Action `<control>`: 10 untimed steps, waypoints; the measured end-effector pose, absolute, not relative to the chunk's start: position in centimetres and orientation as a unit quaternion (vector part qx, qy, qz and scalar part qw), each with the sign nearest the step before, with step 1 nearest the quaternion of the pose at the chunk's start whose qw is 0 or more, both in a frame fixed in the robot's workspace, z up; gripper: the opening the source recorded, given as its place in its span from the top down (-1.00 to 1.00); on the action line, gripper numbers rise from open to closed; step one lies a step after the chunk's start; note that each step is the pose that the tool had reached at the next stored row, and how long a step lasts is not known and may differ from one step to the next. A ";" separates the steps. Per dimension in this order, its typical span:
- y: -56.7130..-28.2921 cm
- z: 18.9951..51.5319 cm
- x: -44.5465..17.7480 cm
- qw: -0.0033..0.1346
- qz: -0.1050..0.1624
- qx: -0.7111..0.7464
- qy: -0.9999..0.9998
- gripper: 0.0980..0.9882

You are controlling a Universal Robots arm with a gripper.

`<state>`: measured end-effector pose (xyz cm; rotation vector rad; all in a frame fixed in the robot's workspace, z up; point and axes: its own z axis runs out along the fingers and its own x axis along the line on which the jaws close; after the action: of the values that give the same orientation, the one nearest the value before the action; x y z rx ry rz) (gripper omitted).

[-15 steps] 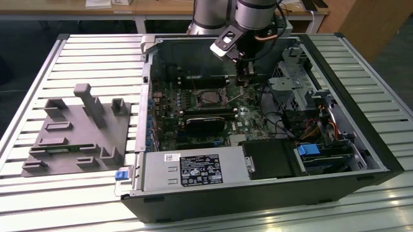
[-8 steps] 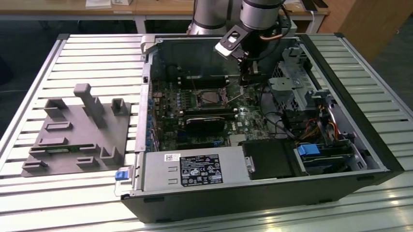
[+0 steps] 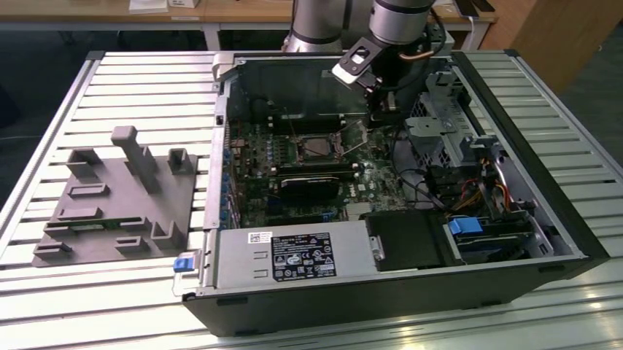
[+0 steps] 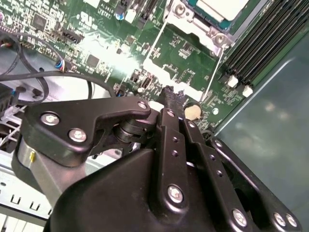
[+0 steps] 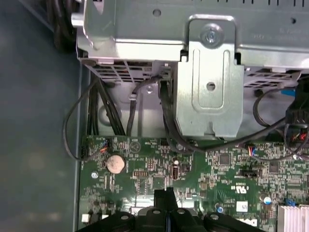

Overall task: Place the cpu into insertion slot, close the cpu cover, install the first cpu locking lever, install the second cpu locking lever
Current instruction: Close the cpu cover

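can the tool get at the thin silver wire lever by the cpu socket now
Probably yes: the tool is close beside that thin silver wire lever, with only low green circuit board between them.

Gripper [image 5: 164,194] over the green circuit board [image 5: 212,169], fingers [image 5: 159,199] pressed together, nothing between them. Round silver coin cell [image 5: 115,164] sits on the board near the tips. Silver metal bracket [image 5: 210,82] with screws stands past the board edge. Black cables [image 5: 163,121] run from under it onto the board. Finned heatsink [image 5: 294,217] on the board. Grey case wall [image 5: 38,121] runs beside the board.
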<state>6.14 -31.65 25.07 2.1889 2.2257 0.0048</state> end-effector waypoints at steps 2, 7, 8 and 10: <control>-31.6 25.0 6.4 0.010 0.001 0.701 0.713 0.98; -31.5 24.8 6.7 0.009 0.001 0.702 0.712 0.98; -31.5 24.8 6.8 0.009 0.000 0.702 0.712 0.98; -31.4 24.7 6.9 0.009 0.000 0.703 0.712 0.98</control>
<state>6.93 -31.42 24.70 2.1949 2.2233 0.0002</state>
